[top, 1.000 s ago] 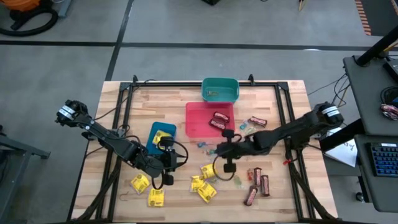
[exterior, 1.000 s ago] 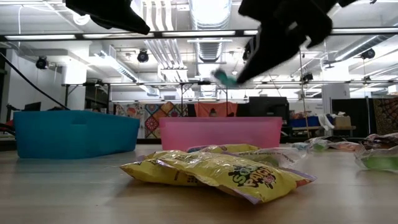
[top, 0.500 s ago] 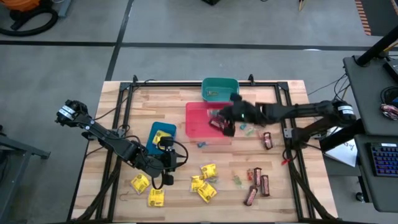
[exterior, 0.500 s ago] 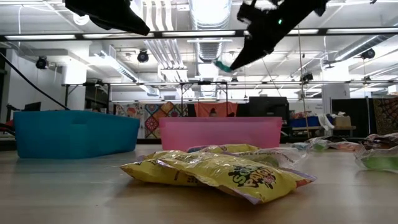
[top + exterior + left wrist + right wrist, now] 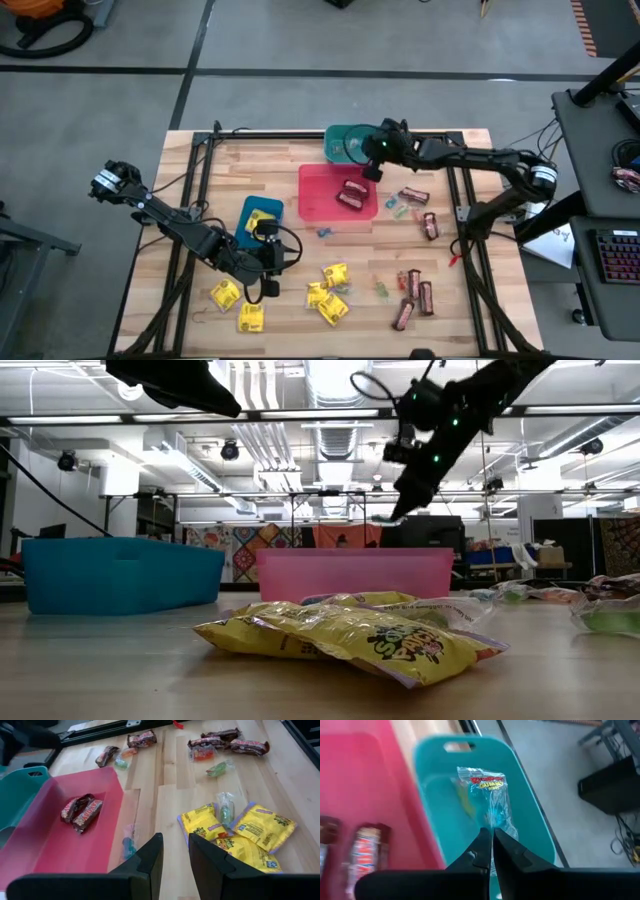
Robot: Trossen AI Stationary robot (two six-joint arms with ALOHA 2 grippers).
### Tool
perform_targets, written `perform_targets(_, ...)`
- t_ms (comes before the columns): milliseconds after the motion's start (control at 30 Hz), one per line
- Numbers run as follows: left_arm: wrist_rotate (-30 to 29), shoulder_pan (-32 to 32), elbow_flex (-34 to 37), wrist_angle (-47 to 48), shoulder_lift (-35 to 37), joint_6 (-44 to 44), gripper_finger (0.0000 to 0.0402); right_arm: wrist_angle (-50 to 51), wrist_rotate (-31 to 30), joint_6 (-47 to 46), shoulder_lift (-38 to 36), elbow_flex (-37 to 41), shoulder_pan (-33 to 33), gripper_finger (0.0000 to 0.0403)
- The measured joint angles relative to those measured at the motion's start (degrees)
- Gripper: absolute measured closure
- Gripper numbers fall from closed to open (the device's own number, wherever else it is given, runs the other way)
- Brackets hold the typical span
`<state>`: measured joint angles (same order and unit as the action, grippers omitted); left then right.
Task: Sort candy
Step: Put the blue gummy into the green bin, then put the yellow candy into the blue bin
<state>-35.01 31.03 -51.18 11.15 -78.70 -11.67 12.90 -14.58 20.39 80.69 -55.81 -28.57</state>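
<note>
Candy lies in several groups on our wooden table (image 5: 270, 160), and we have both arms over it. Our right gripper (image 5: 372, 150) reaches out over the teal bin (image 5: 345, 133) at the table's twelve o'clock edge, fingers pressed together on the clear wrapper of a small blue gummy packet (image 5: 492, 802), which hangs from the fingertips (image 5: 481, 851) above the bin's floor. In the low view that gripper (image 5: 395, 515) sits high above the pink-looking wall of the red bin (image 5: 350, 572). The red bin (image 5: 320, 195) stands just at six o'clock of the teal one and holds two dark brown-red bars (image 5: 352, 193). Our left gripper (image 5: 268, 262) waits well above the table beside the blue bin (image 5: 250, 212), which has a yellow packet (image 5: 262, 218) in it; its fingers (image 5: 147, 862) stand slightly apart with nothing between them. Yellow square packets (image 5: 328, 302) lie in a cluster near the six o'clock edge, with two more yellow packets (image 5: 236, 305) toward seven o'clock. Further brown-red bars (image 5: 412, 290) rest toward five o'clock, and other bars (image 5: 415, 195) lie at three o'clock of the red bin. Tiny green and blue wrapped pieces (image 5: 395, 208) are scattered between these groups. In the low view a yellow packet (image 5: 350, 635) lies nearest the camera.
</note>
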Motion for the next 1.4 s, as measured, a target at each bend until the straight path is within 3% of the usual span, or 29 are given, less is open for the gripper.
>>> perform_targets(333, -0.6, 0.0, 0.0, 0.0, 0.0, -0.9, 0.0325, -0.4, 0.1, -0.2, 4.5, 0.0, -3.6, 0.0391)
perform_targets(567, -0.6, 0.0, 0.0, 0.0, 0.0, -1.1, 0.0325, -1.9, 1.5, -3.0, 4.6, 0.0, -3.5, 0.0343)
perform_targets(800, -0.6, 0.0, 0.0, 0.0, 0.0, -1.5, 0.0325, -2.0, 1.5, -4.6, 3.8, 0.0, -3.5, 0.0301)
perform_targets(1067, 0.0, 0.0, 0.0, 1.2, 0.0, -5.8, 0.0325, 0.8, 1.7, -9.5, -1.7, 0.0, -1.7, 0.0294)
perform_targets(1200, 4.3, 0.1, -1.3, 6.2, 0.0, -13.0, 0.0325, 4.3, 6.2, -13.9, -6.5, 0.0, 0.5, 0.03)
perform_targets(1400, 17.2, 0.8, -4.4, 16.4, 0.0, -31.2, 0.0325, 10.0, 10.6, -19.8, -13.3, 0.0, 6.3, 0.0309)
